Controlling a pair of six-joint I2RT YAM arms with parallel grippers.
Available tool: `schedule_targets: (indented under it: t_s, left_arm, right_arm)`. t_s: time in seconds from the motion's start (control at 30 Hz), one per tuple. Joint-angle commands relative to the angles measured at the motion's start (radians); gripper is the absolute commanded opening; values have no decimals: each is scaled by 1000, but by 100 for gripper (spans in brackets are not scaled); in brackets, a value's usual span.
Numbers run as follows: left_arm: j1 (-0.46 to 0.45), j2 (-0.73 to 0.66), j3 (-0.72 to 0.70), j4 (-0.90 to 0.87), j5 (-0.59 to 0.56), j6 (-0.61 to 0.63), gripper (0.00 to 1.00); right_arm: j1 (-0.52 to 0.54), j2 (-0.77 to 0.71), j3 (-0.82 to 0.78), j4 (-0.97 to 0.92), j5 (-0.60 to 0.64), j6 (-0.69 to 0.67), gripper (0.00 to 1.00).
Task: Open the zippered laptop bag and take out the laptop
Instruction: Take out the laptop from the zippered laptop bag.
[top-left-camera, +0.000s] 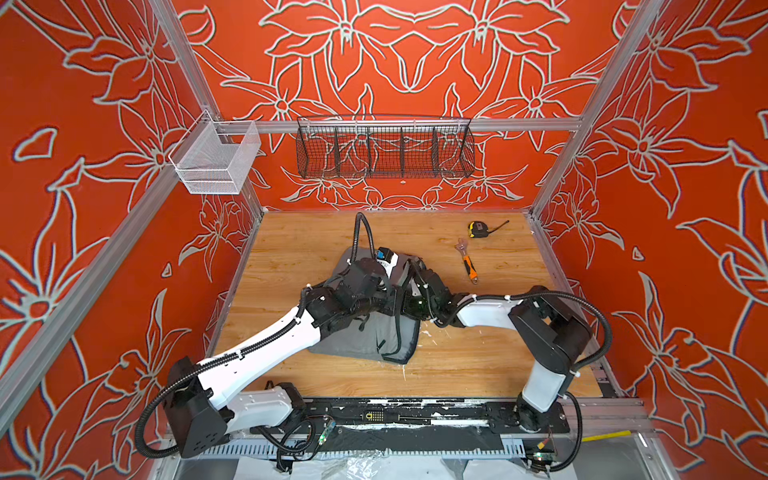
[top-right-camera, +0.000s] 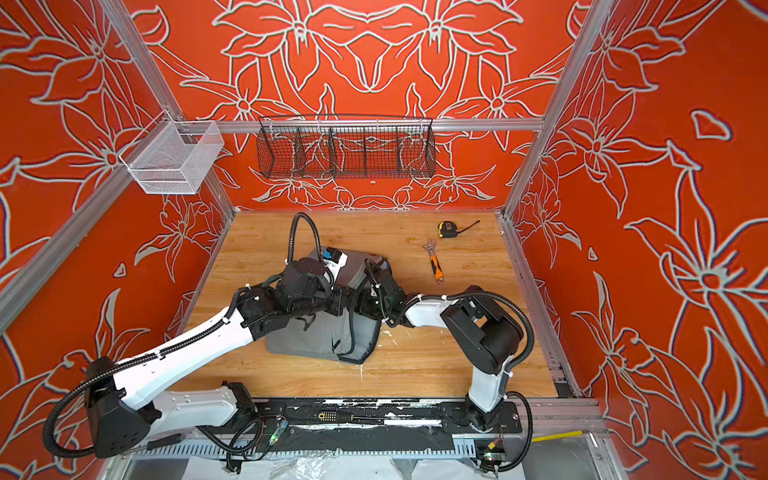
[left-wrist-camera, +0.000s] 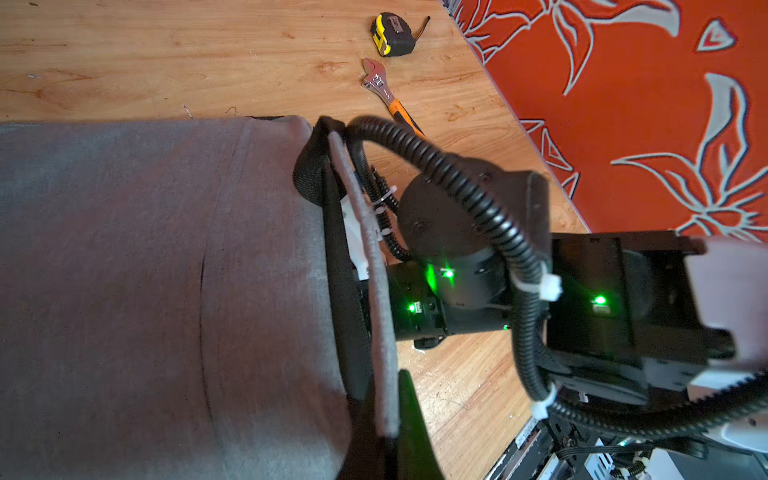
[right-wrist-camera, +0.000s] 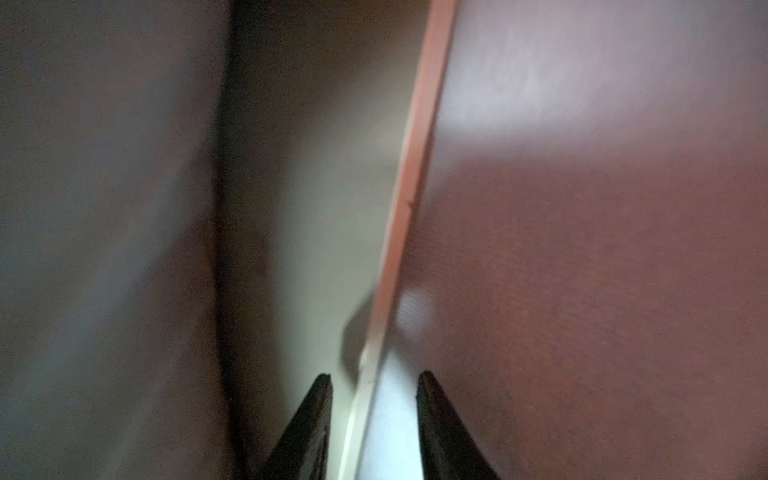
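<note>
The grey zippered laptop bag (top-left-camera: 361, 336) (top-right-camera: 316, 336) lies mid-table, its upper flap (left-wrist-camera: 384, 332) lifted along the open side. My left gripper (left-wrist-camera: 395, 415) (top-left-camera: 390, 297) is shut on that flap's edge, the grey strip pinched between its fingers. The right arm (left-wrist-camera: 457, 270) reaches into the opening, and the flap hides its gripper in the left wrist view and both top views. Inside the bag, in the right wrist view, my right gripper (right-wrist-camera: 375, 374) stands open astride the laptop's thin pale edge (right-wrist-camera: 399, 232), with a gap on each side. The laptop's broad flat face shows to the right of its edge.
An orange-handled wrench (top-left-camera: 467, 259) and a yellow-black tape measure (top-left-camera: 480, 229) lie at the table's far right. A black wire basket (top-left-camera: 384, 151) hangs on the back rail and a white mesh basket (top-left-camera: 216, 162) on the left rail. Red patterned walls enclose three sides.
</note>
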Motion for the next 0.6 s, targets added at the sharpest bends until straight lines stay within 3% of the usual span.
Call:
schedule_targets:
  t_s: [0.0,0.33,0.57]
  left_arm:
    - [24,-45,4,82,46,-19,0]
    - [124,-92,-66,139,173,-75,0]
    - [153,-117,-76,150,214,-93,0]
  right_arm:
    - [19,28,46,9,2,48,40]
    - [58,111,145,149,-91,121,41]
    - [58,200,100,365,-125,280,38]
